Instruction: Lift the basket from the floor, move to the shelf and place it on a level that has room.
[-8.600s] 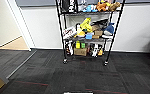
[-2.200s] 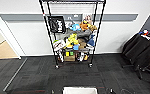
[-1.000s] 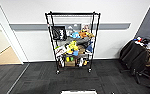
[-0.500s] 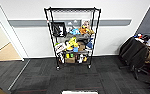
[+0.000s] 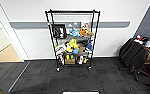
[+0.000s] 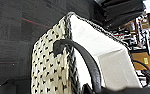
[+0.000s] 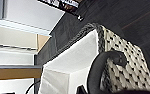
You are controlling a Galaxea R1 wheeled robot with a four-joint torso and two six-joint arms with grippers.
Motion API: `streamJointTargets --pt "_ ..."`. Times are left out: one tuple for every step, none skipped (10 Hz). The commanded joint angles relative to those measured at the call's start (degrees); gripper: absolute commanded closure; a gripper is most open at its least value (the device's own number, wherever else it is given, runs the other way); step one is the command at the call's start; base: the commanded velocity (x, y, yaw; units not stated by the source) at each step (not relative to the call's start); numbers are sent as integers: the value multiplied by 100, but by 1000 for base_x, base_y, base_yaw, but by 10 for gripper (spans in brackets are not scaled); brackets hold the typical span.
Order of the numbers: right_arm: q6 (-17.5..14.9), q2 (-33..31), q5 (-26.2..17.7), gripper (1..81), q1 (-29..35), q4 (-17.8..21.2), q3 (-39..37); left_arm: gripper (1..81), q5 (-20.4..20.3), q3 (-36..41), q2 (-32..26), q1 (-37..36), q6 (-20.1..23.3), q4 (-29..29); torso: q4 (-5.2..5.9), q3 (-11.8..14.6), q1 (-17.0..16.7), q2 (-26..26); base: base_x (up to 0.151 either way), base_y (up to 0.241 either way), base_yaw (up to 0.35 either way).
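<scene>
A black wire shelf [image 5: 73, 40] stands against a white wall on dark grey carpet floor [image 5: 73, 80], its lower tiers crowded with toys (no writing is legible), its top level [image 5: 72, 11] bare. The woven basket [image 6: 66, 62], raised off the carpet, faces the shelf. The fingers of both grippers are nearly closed.

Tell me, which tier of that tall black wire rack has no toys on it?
The uppermost tier of the tall black metal wire rack is bare wire grid. The tiers below it are crowded with colourful toys and boxes.
</scene>
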Motion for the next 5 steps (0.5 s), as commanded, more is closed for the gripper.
streamJointTargets --pt "-28 -230 -149 811 472 54 296 811 237 257 -227 -470 66 -8 0 382 0 0 0 0 0" --pt "-19 -230 -149 811 472 54 305 811 229 266 -227 -443 75 1 0 450 -5 0 0 0 0" --pt "-19 -221 -149 811 481 54 313 811 237 275 -236 -408 75 1 0 544 -13 0 0 0 0" --pt "-19 -221 -149 811 481 54 340 811 229 284 -263 -373 66 1 0 345 -13 0 0 0 0" --pt "-28 -221 -149 811 472 54 340 811 272 301 -297 -355 66 -8 0 426 -15 0 0 0 0"
